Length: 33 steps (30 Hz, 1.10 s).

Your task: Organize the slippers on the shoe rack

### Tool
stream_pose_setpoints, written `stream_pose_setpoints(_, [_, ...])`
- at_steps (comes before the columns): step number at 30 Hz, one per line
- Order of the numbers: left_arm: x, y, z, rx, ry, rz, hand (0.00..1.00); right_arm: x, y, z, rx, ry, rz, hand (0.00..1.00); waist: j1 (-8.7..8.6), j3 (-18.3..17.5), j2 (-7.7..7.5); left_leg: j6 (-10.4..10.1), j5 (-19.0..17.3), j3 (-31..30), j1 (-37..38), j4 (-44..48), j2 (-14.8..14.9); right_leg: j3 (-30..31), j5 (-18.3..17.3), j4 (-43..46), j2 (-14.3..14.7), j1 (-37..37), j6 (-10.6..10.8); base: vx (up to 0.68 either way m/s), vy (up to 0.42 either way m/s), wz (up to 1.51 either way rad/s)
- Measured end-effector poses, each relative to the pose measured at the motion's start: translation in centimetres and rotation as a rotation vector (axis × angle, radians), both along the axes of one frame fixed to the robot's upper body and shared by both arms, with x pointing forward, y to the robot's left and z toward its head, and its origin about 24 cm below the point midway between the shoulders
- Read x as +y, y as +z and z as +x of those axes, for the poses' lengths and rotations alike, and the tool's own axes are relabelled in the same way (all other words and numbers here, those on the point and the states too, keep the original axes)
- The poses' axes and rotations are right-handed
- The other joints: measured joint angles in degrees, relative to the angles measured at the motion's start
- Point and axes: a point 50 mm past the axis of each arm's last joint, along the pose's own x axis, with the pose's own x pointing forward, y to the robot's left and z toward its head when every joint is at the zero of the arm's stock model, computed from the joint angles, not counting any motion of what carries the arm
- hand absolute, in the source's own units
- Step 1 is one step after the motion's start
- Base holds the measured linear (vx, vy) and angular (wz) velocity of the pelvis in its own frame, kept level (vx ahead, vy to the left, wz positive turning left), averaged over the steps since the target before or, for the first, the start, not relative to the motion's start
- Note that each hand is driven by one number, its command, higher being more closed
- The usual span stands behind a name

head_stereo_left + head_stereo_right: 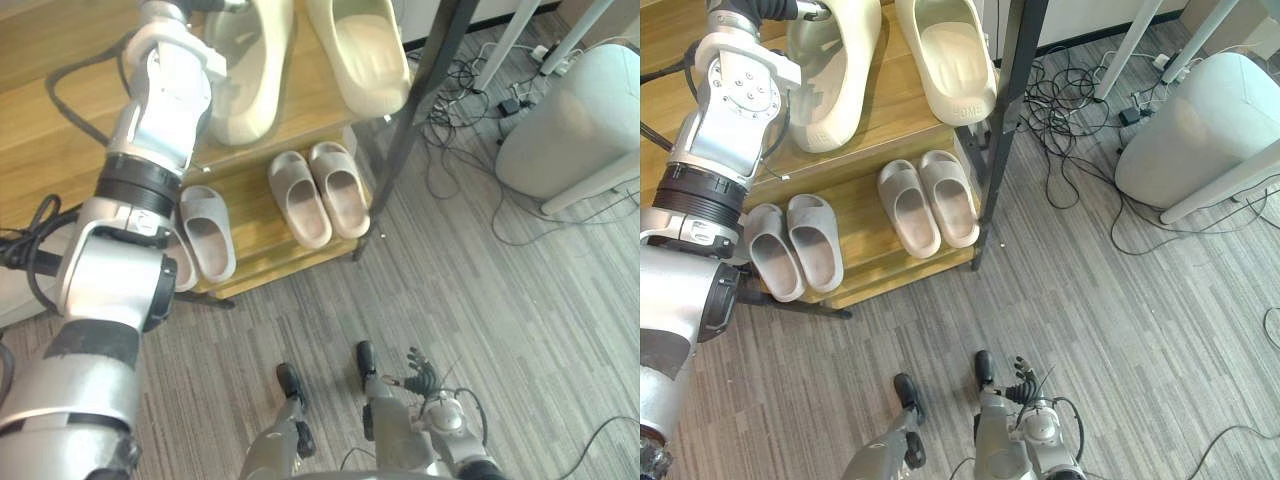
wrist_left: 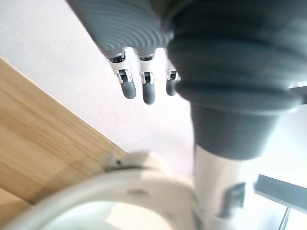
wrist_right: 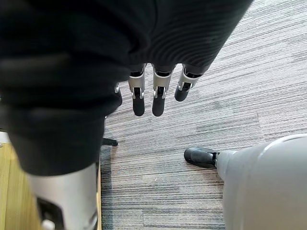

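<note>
Two large cream slippers lie side by side on the wooden upper shelf of the shoe rack. On the lower shelf a beige pair sits at the right. A grey pair sits at the left, partly behind my left arm. My left hand reaches over the upper shelf above the left cream slipper's rim, fingers straight and holding nothing. My right hand hangs low over the carpet, open and empty.
A black rack post slants down at the shelf's right end. Loose cables lie on the grey carpet past it. A rounded pale grey seat stands at the right, with white table legs behind the cables.
</note>
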Motion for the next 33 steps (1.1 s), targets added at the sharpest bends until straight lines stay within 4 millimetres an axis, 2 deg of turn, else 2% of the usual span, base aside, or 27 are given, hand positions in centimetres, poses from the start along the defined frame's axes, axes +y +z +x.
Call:
stream_pose_setpoints(13, [-1.4,-0.3,0.2,0.007,-0.048,-0.023,0.00,0.0,0.0,-0.1,0.001,-0.004,-0.003,0.00,-0.12,0.0,0.01,0.3,0.2,-0.3,0.1,0.0,-0.7,-0.1,0.3,0.0,-0.7,0.2,0.4,0.00,0.000,0.01])
stream_pose_setpoints(16, [-2.4,-0.4,0.2,0.004,-0.085,-0.041,0.00,0.0,-0.1,-0.1,0.003,-0.004,-0.003,0.00,-0.11,0.0,0.01,0.4,0.3,-1.3,0.1,0.0,-0.9,-0.7,0.3,0.0,-0.9,0.5,0.4,0.01,0.033,0.13])
stream_pose_setpoints(21, [-3.9,-0.1,-1.6,-0.108,-0.190,-0.100,0.00,0.0,-0.1,-0.1,0.004,-0.005,-0.005,0.00,0.19,0.0,0.06,0.6,0.4,-1.9,0.3,0.0,-1.0,-1.4,0.2,0.0,-1.1,1.0,0.4,0.02,0.062,0.07])
stream_pose_setpoints(23, [-5.1,-1.8,-2.3,-0.122,-0.273,-0.140,0.00,-0.1,-0.1,-0.2,0.006,-0.008,-0.008,0.00,0.29,0.0,0.38,0.8,0.6,-3.0,0.6,0.0,-1.0,-2.4,0.1,0.0,-1.3,2.0,0.5,0.04,0.075,0.20])
stream_pose_setpoints(25, [-5.4,-3.3,-2.5,-0.103,-0.312,-0.169,0.00,0.0,-0.1,-0.1,0.006,-0.007,-0.008,0.00,0.61,0.1,0.51,0.8,0.6,-3.1,1.2,0.0,-1.0,-2.6,-0.1,0.0,-1.4,2.6,0.6,0.03,0.066,0.10])
stream_pose_setpoints(27, [-5.2,-5.3,-2.7,-0.072,-0.360,-0.260,0.00,-0.1,-0.2,-0.2,0.012,-0.009,-0.010,0.00,0.71,-0.3,1.11,0.8,0.6,-3.8,1.2,-0.1,-1.1,-3.4,-0.4,0.0,-1.5,3.0,0.7,0.02,0.064,0.14])
stream_pose_setpoints(28, [-5.1,-5.6,-2.7,-0.066,-0.366,-0.276,0.00,-0.1,-0.2,-0.2,0.013,-0.008,-0.011,0.00,0.79,-0.3,1.15,0.8,0.6,-3.9,1.2,-0.1,-1.2,-3.5,-0.5,0.0,-1.5,3.0,0.7,0.02,0.074,0.13])
stream_pose_setpoints(29, [-4.9,-6.9,-2.7,-0.029,-0.403,-0.356,0.00,-0.1,-0.2,-0.3,0.021,-0.010,-0.012,0.00,1.29,-0.5,1.38,0.8,0.6,-4.2,1.2,-0.1,-1.2,-3.6,-0.7,0.0,-1.6,3.2,0.5,0.01,0.060,0.06])
stream_pose_setpoints(31, [-4.9,-8.0,-2.6,0.002,-0.435,-0.410,0.00,-0.1,-0.3,-0.5,0.030,-0.011,-0.013,0.00,1.63,-0.5,1.47,1.0,0.7,-4.6,1.4,-0.1,-1.2,-3.9,-0.8,0.0,-1.6,3.6,0.5,0.02,0.058,0.13])
stream_pose_setpoints(32, [-5.0,-9.5,-2.6,0.042,-0.476,-0.483,0.00,-0.2,-0.5,-0.8,0.044,-0.014,-0.014,0.00,2.06,-0.5,1.47,1.0,0.7,-4.9,1.9,-0.1,-1.3,-4.3,-1.0,0.0,-1.6,4.4,0.6,0.02,0.058,0.13])
stream_pose_setpoints(33, [-5.0,-9.8,-2.6,0.052,-0.482,-0.492,0.00,-0.2,-0.6,-0.8,0.047,-0.015,-0.014,0.00,2.18,-0.5,1.47,1.0,0.7,-4.9,2.1,-0.1,-1.3,-4.3,-1.0,0.0,-1.6,4.6,0.6,0.02,0.058,0.12])
